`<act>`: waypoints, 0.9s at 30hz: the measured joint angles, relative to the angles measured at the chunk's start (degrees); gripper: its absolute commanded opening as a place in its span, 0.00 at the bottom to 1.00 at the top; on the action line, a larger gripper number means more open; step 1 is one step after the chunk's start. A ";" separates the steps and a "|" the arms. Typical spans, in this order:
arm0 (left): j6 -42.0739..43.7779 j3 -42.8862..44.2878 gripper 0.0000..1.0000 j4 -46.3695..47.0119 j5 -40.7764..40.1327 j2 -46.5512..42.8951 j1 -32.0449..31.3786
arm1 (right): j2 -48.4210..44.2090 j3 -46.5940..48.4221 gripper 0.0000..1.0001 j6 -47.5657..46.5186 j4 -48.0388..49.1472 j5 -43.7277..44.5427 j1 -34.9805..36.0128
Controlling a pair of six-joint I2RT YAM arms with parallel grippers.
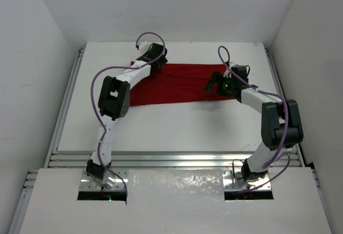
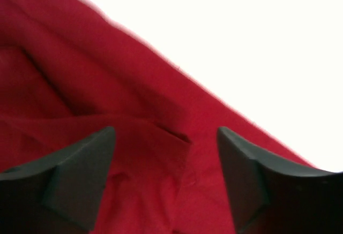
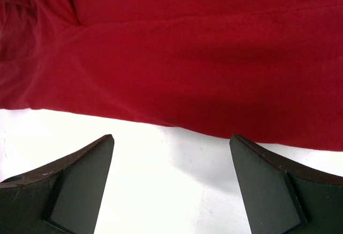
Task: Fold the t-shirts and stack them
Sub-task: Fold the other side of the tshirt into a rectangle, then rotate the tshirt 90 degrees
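T-shirt seen lying as long band on table. Left gripper: fingers set apart, cloth beneath and between, nothing pinched. Right gripper: fingers set apart, hem just beyond tips. Step judged mid-fold; next, fresh edge pinch required.

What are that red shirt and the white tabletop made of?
Red shirt: soft matte cloth, likely cotton; it lies in gentle creases and folds. Table: smooth white board, perhaps laminate or paint; the look leaves that open.
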 measured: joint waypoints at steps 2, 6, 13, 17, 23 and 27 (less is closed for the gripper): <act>0.79 1.22 0.82 -0.17 -2.71 -0.83 0.02 | 0.20 0.04 0.90 -0.22 0.07 0.17 0.00; 0.48 -9.90 0.83 -0.57 -7.85 -11.34 0.28 | 2.14 1.60 0.90 -1.03 -0.59 0.42 0.00; -4.83 -39.54 0.75 -1.29 -8.61 -36.26 2.43 | 8.76 9.75 0.89 -3.26 -1.01 -0.24 0.79; -6.45 -53.27 0.72 -0.13 -6.95 -42.77 4.35 | 12.48 15.23 0.89 -5.95 -2.64 -0.94 2.97; -6.14 -56.92 0.70 1.03 -2.32 -40.72 7.65 | 12.44 15.82 0.91 -8.94 -7.23 0.61 4.33; -6.64 -56.54 0.49 1.88 -1.64 -36.85 8.31 | 13.51 19.74 0.89 -9.18 -14.53 4.20 2.27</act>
